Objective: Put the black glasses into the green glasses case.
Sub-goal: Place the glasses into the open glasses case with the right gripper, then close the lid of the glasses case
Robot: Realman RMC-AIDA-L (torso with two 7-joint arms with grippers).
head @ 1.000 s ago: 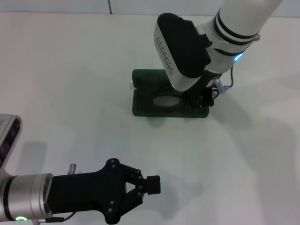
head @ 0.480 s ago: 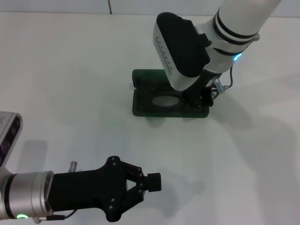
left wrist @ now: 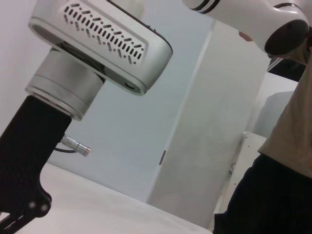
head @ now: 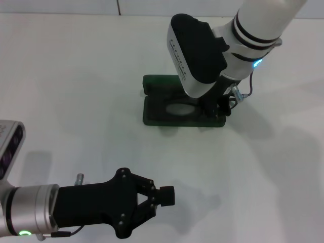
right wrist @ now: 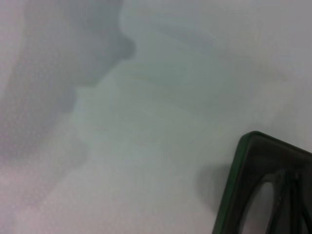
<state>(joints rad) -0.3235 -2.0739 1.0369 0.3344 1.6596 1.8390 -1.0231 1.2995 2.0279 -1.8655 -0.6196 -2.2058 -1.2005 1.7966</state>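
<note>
The green glasses case (head: pixel 156 117) lies open in the middle of the table, its lid (head: pixel 158 83) folded back on the far side. Inside the tray lie the black glasses (head: pixel 180 108), with one oval lens showing. My right gripper (head: pixel 215 108) reaches down onto the right end of the case, and its wrist housing hides the rest of the glasses. The right wrist view shows a corner of the case (right wrist: pixel 234 190) with a lens and thin black frame (right wrist: pixel 265 200) inside. My left gripper (head: pixel 166 195) hovers shut and empty near the table's front, well short of the case.
The white table (head: pixel 76 91) carries nothing else. In the left wrist view the right arm's black gripper body (left wrist: pixel 22 161) and white vented housing (left wrist: pixel 102 41) stand against a pale wall, with a person (left wrist: pixel 287 161) at the side.
Hardly anything differs. The right wrist has stayed in place over the case, and the left gripper stays where it was.
</note>
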